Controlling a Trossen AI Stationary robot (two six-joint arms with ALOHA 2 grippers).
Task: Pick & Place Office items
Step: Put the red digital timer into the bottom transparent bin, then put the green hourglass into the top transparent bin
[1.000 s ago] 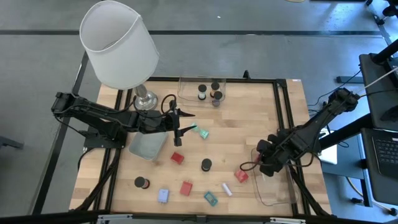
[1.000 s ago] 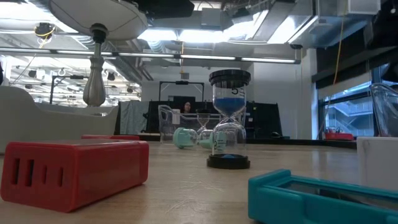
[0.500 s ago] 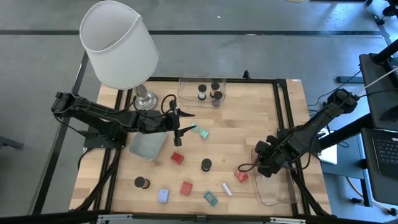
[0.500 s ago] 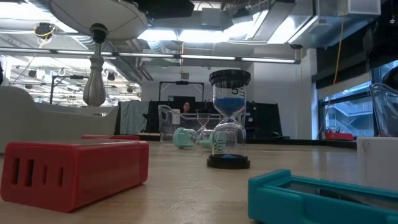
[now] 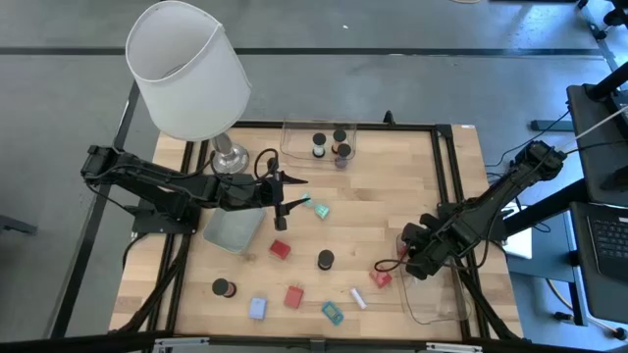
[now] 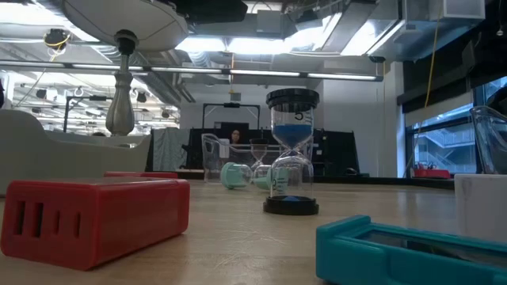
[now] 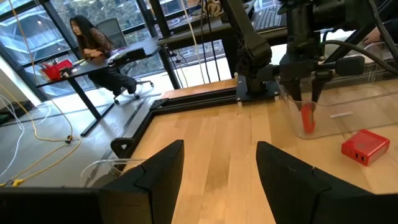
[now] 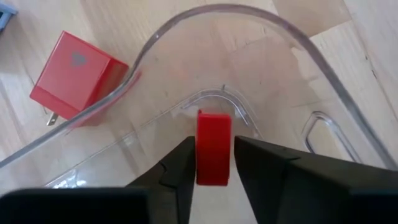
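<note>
The right gripper (image 8: 213,163) jaws pinch a red block (image 8: 213,147) over the clear tray (image 8: 273,37); it could tip or bounce out when dropped, while the left gripper (image 7: 219,165) waits, jaws apart and empty.

- Right gripper (image 8: 211,163) hangs over the tray (image 8: 292,43), a block (image 8: 213,147) between its fingers.
- Another block (image 8: 74,73) lies outside the tray wall, beside the gripper.

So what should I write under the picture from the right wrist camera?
The right hand holds a small red block over the clear tray, with another red block just outside it.
</note>
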